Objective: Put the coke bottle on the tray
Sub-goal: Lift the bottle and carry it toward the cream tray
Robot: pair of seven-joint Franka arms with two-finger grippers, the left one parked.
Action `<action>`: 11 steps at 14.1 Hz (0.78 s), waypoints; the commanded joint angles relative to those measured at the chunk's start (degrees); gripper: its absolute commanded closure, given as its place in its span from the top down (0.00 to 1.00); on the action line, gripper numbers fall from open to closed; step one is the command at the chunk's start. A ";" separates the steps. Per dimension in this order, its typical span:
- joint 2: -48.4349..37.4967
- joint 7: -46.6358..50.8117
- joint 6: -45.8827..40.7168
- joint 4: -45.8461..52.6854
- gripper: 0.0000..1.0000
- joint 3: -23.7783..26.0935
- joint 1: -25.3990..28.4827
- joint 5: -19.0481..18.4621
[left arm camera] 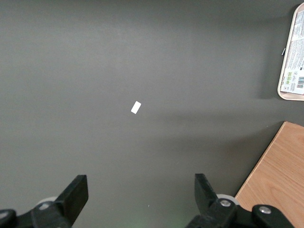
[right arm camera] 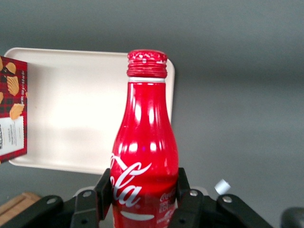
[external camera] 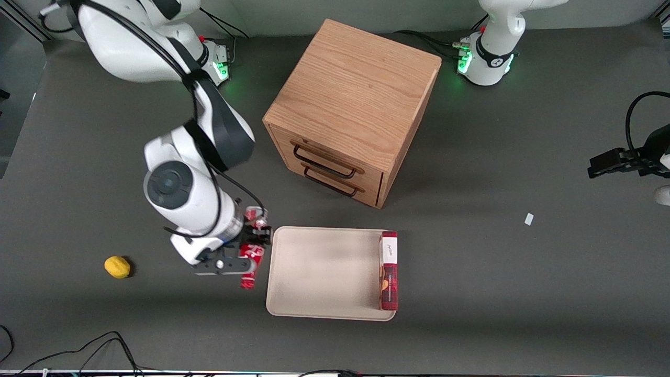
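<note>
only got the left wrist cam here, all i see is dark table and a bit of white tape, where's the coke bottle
Observer: The coke bottle is clamped between the fingers of the gripper, just off the tray's edge on the working arm's side.
Operator: is it over the tray yet
Observer: Not yet. In the front view the bottle sits beside the rim, not above the tray floor.
Operator: anything on the tray already
Observer: Yes, a red plaid snack box lies along the tray edge toward the parked arm's end; the rest of the tray is bare.
Operator: other stuff nearby
Observer: A lemon lies on the table toward the working arm's end, and a wooden drawer cabinet stands farther from the front camera than the tray.
</note>
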 commanded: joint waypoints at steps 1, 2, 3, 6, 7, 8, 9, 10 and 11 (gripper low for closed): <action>6.52 -2.38 4.40 4.93 0.05 0.16 0.40 -1.18; 7.93 -2.47 6.00 4.85 0.05 0.16 0.75 -1.62; 9.34 -2.38 7.32 4.85 0.06 0.16 0.84 -3.27; 13.21 -2.03 11.71 4.32 0.09 0.16 0.84 -4.26; 14.52 -1.68 12.86 4.32 0.12 0.07 0.75 -4.26; 15.49 -1.50 14.00 3.97 0.13 0.07 0.75 -4.26; 15.94 -1.41 15.66 3.18 0.15 0.07 0.75 -4.26; 16.46 -1.41 17.25 2.22 0.19 0.07 0.67 -4.26; 16.82 -1.41 19.00 1.60 0.25 0.07 0.58 -4.26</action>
